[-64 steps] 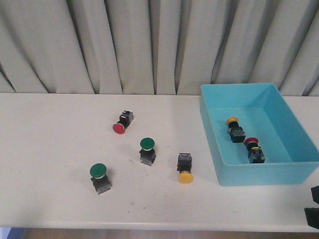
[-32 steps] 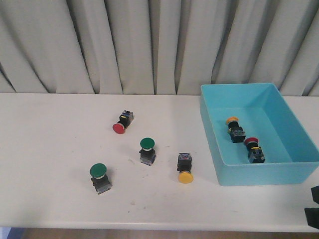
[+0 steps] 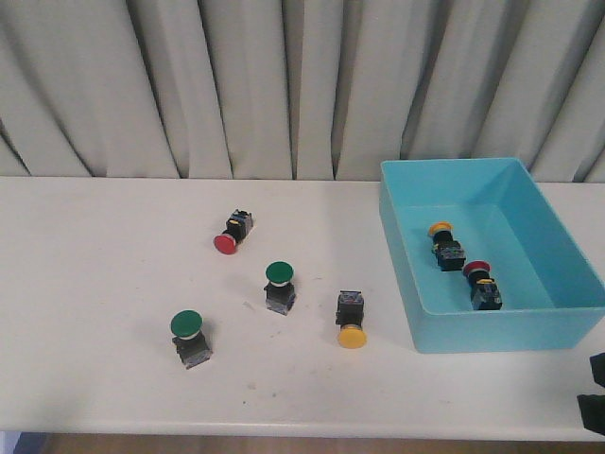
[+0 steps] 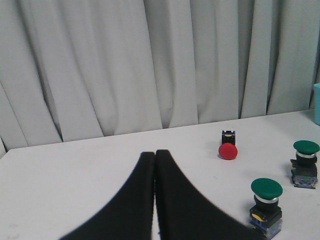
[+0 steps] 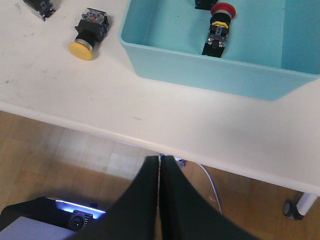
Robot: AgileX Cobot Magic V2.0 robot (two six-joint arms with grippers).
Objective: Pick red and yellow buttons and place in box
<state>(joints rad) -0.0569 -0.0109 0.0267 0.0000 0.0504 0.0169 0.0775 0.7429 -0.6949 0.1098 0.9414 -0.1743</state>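
Both black pincers, left [image 4: 155, 165] and right [image 5: 159, 170], are pressed closed on nothing; on the white desk [image 3: 95, 284] a yellow-capped push-button [image 3: 351, 320] lies near, a red-capped push-button [image 3: 232, 232] farther left; two more lie inside the light-blue plastic box [image 3: 492, 326] at right.

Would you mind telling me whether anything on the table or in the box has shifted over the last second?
Nothing has visibly changed. The red button and yellow button still lie on the table beside the two green buttons, and the box still holds one yellow and one red button. Both grippers are shut and empty.
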